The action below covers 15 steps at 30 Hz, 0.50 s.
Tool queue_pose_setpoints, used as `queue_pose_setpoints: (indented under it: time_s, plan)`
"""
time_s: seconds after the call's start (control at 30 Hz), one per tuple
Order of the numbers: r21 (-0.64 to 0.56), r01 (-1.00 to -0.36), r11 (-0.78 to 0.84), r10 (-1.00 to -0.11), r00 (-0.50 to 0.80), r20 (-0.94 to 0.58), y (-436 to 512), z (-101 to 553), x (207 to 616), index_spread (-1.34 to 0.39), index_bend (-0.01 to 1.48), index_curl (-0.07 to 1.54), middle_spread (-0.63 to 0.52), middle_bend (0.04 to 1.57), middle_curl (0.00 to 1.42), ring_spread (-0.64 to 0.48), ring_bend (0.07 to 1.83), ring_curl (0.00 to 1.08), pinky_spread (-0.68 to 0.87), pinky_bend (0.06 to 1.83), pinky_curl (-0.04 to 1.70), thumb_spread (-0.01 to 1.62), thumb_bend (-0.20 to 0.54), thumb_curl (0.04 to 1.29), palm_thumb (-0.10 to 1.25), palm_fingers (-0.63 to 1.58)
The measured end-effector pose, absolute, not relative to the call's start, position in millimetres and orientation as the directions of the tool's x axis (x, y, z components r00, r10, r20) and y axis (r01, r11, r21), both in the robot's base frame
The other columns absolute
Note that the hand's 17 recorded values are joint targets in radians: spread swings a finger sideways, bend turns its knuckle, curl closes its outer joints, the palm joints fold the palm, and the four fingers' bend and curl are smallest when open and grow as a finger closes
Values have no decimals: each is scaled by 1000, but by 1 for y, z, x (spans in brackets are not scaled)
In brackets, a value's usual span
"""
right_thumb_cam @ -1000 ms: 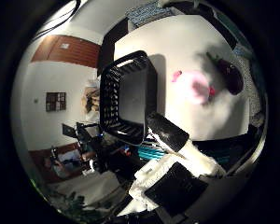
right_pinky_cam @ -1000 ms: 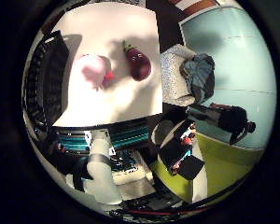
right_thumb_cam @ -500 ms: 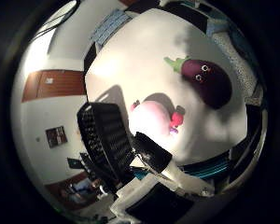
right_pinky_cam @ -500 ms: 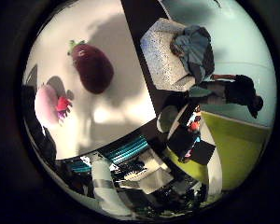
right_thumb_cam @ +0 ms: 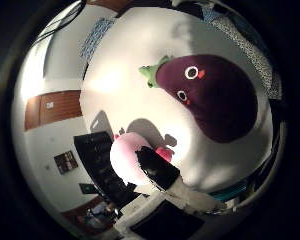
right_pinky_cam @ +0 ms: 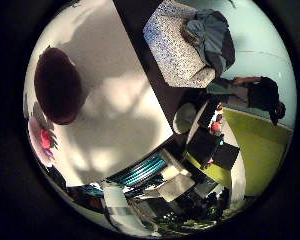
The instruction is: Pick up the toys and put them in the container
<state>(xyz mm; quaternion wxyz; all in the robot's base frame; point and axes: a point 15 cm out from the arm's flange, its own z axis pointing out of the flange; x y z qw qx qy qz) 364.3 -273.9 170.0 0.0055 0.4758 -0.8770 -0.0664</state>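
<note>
- One black-tipped finger (right_thumb_cam: 157,170) of the right hand (right_thumb_cam: 185,197) reaches out from the palm over the white table (right_thumb_cam: 120,107); it looks fairly straight, with nothing in its hold, though the rest of the fingers cannot be made out.
- The eggplant plush toy (right_thumb_cam: 215,97), purple with a green stem and stitched eyes, lies on the table close under the palm, filling much of the thumb-side view.
- The pink plush toy (right_thumb_cam: 126,159) lies just beside the finger, between the eggplant and the black slatted container (right_thumb_cam: 97,155).
- Bare tabletop lies open around the eggplant.
- Beyond the table's edge stand a speckled armchair (right_pinky_cam: 177,47) and a green floor (right_pinky_cam: 260,150).
</note>
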Motion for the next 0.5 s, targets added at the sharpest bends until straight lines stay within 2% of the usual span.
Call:
queue_pose_setpoints:
  time_s: [0.33,0.5]
  plan:
    - [161,-836,524,-843,-537,-43,-273,146,368,-280,154,257,-10,262,348,190,430,235,449,450,256,1099,-21,292,411,261]
    - [190,-840,509,-852,-523,-28,-270,146,361,-282,160,254,-67,345,370,116,533,246,422,472,251,1084,-14,310,489,391]
